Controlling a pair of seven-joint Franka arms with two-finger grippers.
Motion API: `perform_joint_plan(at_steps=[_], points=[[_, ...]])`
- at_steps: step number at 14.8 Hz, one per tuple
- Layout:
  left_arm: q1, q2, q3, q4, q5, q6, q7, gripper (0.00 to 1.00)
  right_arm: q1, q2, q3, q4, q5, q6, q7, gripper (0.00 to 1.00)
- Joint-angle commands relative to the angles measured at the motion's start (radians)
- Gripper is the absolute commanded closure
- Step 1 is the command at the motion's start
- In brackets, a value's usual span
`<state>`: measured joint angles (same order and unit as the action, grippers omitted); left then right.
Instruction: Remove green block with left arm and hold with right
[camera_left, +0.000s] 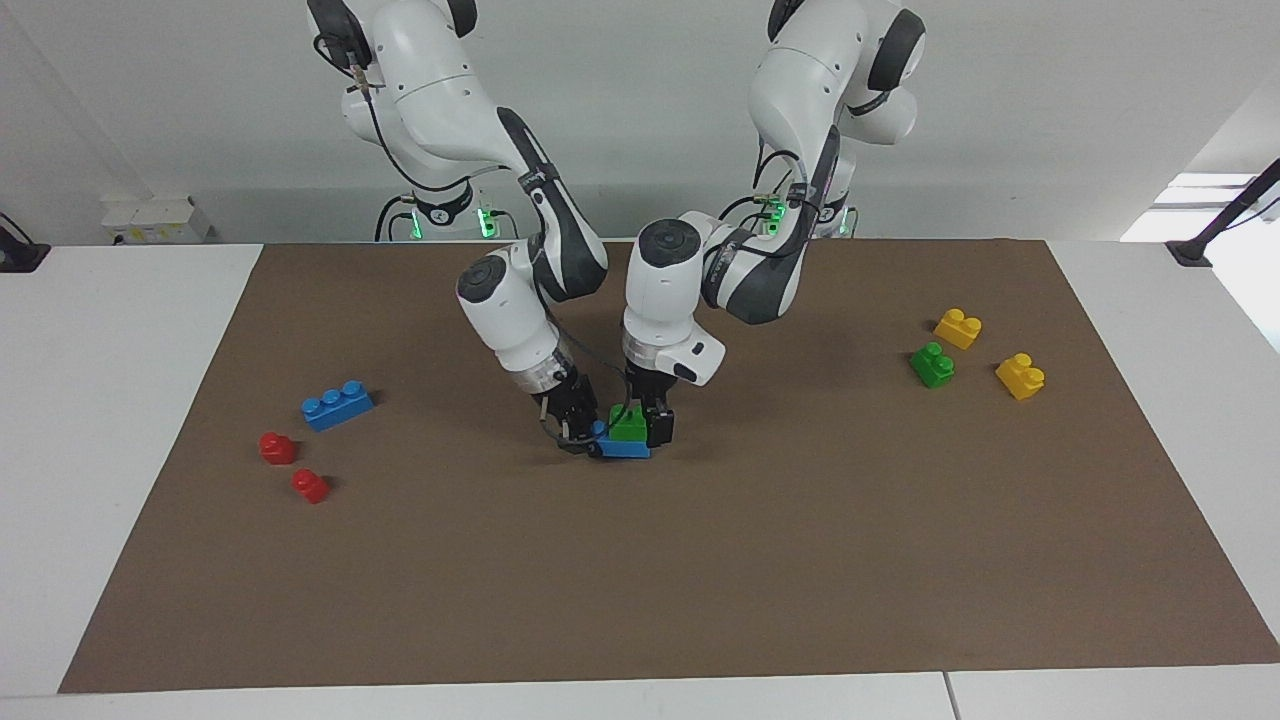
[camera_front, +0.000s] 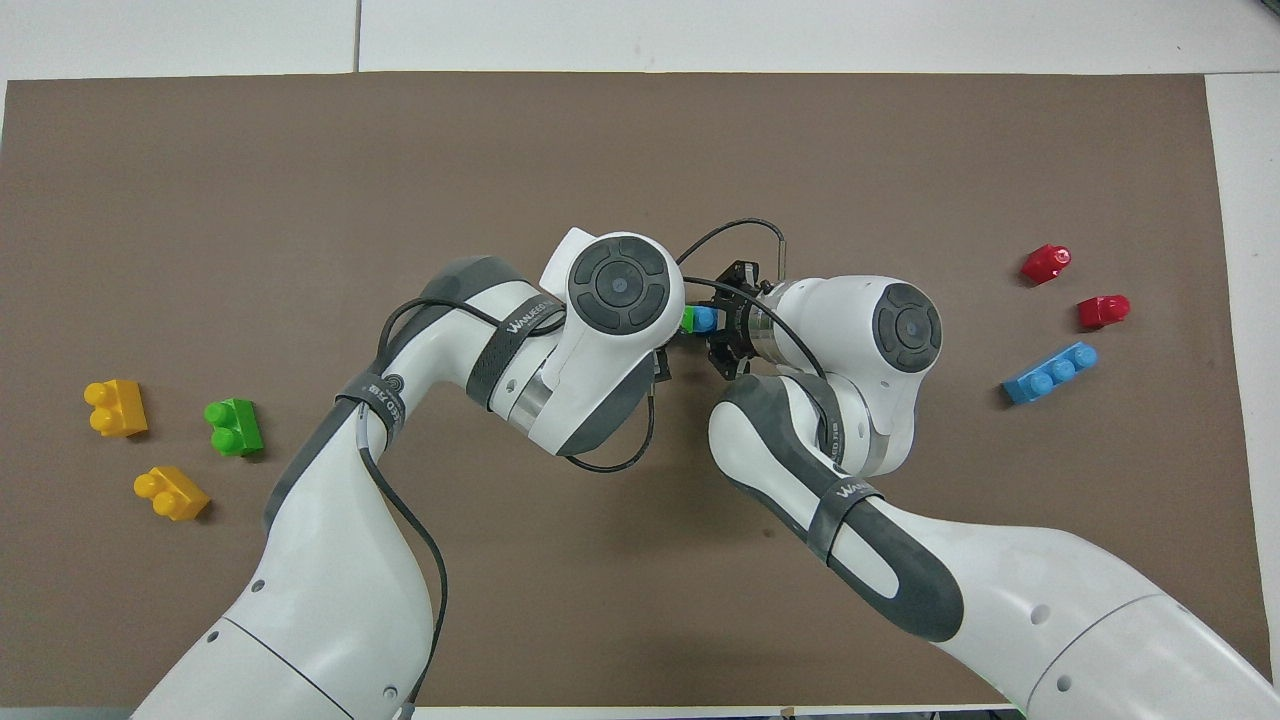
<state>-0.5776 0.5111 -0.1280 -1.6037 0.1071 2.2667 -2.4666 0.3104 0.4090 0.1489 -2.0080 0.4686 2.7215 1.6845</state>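
The green block (camera_left: 629, 422) sits at mid-mat, stacked on top of a blue brick (camera_left: 622, 449), studs up, right between my two pincers. In the overhead view only a sliver of the green block (camera_front: 688, 319) and of the blue brick (camera_front: 705, 319) peeks out between my wrists.

My left gripper (camera_left: 641, 418) comes straight down on it, one dark finger showing on each side of the green block, and it is still open, not yet clamped on that block. My right gripper (camera_left: 580, 437) reaches in at a slant from the right arm's end and is down at the blue brick's end, fingertips against it; it looks closed on the brick, pinning the base.

So where am I? Only the right grasp looks set: holding with the right, the left still open. The pull itself is not done, since green and blue are joined, with no gap between them. What is left is the left grasp and the separation: lower the left, close it on the green block, then lift it up and away while the right keeps the base down.

Out toward my left arm's end lie a loose green brick (camera_left: 932, 366) and two yellow bricks (camera_left: 957, 328), well apart from the action. Toward my right arm's end are a blue three-stud brick (camera_left: 337, 405) and two red pieces (camera_left: 277, 447), untouched on the brown mat (camera_left: 700, 580).
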Motion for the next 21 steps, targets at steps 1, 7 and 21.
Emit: perform_joint_plan(at_steps=[1, 7, 21], points=[[-0.019, 0.007, 0.018, -0.004, 0.029, 0.033, -0.041, 0.01, 0.003, 0.007, 0.006, 0.002, 0.031, 0.024, 0.0, 1.0], [-0.021, 0.006, 0.013, 0.004, 0.107, -0.002, -0.04, 1.0, 0.003, 0.007, 0.006, 0.002, 0.031, 0.026, -0.002, 1.0], [-0.016, -0.15, 0.007, -0.047, 0.033, -0.059, -0.037, 1.0, 0.01, 0.007, 0.006, 0.009, 0.031, 0.026, 0.004, 1.0]])
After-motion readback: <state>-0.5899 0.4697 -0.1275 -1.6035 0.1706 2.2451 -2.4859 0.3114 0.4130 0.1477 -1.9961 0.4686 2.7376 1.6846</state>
